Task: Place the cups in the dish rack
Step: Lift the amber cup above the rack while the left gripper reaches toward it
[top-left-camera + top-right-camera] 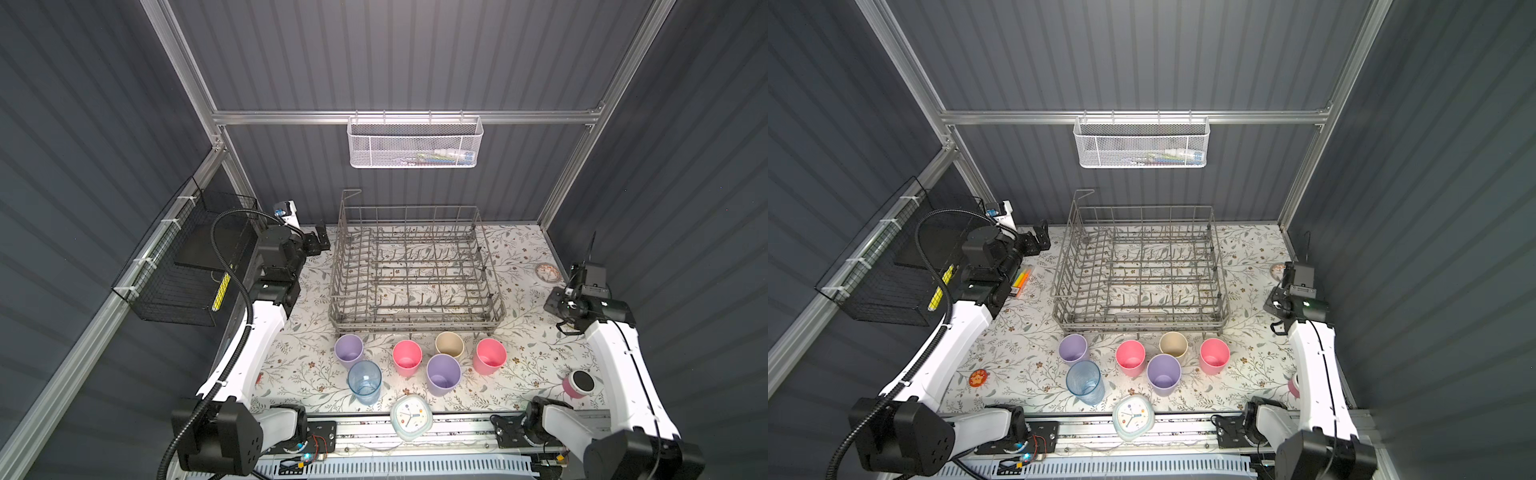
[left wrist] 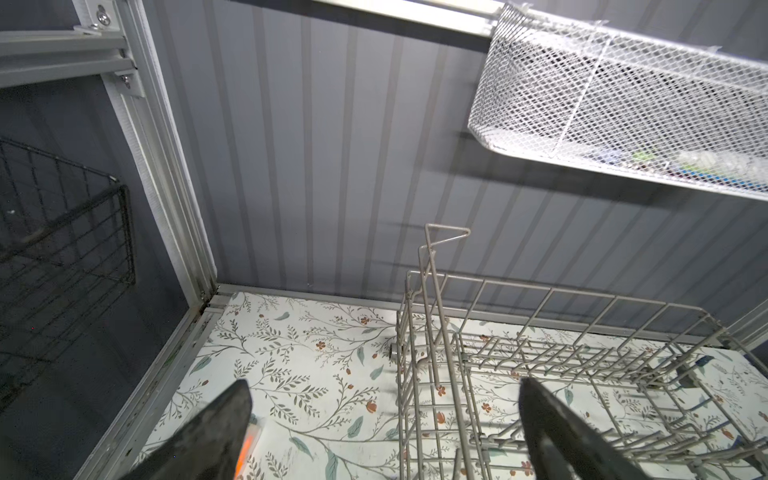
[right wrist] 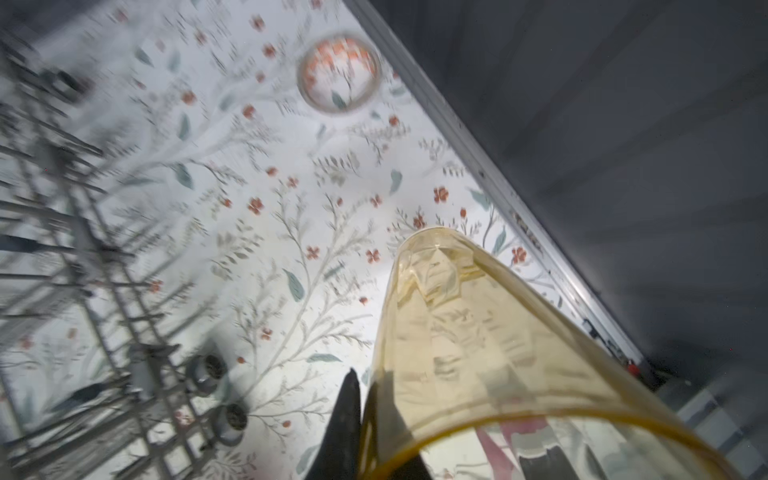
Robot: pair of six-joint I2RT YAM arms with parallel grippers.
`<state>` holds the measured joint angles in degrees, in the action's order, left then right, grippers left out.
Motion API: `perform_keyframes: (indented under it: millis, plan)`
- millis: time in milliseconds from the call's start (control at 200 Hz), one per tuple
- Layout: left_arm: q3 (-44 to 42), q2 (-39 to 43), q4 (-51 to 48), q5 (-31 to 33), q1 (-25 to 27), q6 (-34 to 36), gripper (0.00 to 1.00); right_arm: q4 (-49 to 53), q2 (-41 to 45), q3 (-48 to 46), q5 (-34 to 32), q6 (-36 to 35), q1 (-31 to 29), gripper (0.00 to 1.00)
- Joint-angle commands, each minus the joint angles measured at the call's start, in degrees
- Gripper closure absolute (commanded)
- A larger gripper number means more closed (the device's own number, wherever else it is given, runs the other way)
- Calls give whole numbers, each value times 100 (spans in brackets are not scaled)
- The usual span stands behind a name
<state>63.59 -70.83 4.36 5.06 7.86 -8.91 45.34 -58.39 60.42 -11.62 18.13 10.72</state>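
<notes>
Pinching yellowish patterned glass (image 3: pixel 478 332) by its rim wall, seemingly: right hand (image 3: pixel 369 386), closed narrow. Likely rigid, light, slick, breakable. Left hand (image 2: pixel 384 384) wide, empty.

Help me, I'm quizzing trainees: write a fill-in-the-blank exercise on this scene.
The grey metal wire dish rack is completely ___. The right pincer is shut on a patterned clear glass tinted ___. The tall translucent tumbler beside the white rounded-square clock is ___. The left pincer stands ___.
Missing: empty; yellow; blue; open.
</notes>
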Motion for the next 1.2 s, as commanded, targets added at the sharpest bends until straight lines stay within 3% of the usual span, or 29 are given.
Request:
perform_keyframes:
  millis: [0,240,425,665,886,1071,1196]
  plan:
    - [325,124,-93,-544,32,-213,0,230,204,753,179,40,-398,100]
    - [821,-198,-9,-1999,40,-597,0,25,-98,2323,497,66,-1840,100]
    - [1172,-594,399,-3493,84,-983,0,-1518,-431,2469,2764,675,-2181,100]
    - [1407,-1290,1491,-5418,234,-1833,0,-3294,-1176,2284,4652,1635,-2507,100]
    - [1674,-1607,1133,-6099,710,-1307,0,-4827,-1551,1843,5875,2721,-2658,100]
    - [1849,-1962,2037,-6840,838,-1949,1,-5600,-1710,1562,6490,3247,-2663,100]
    - [1874,-2064,2009,-7112,867,-1853,1,-5842,-1768,1451,6832,3430,-2663,100]
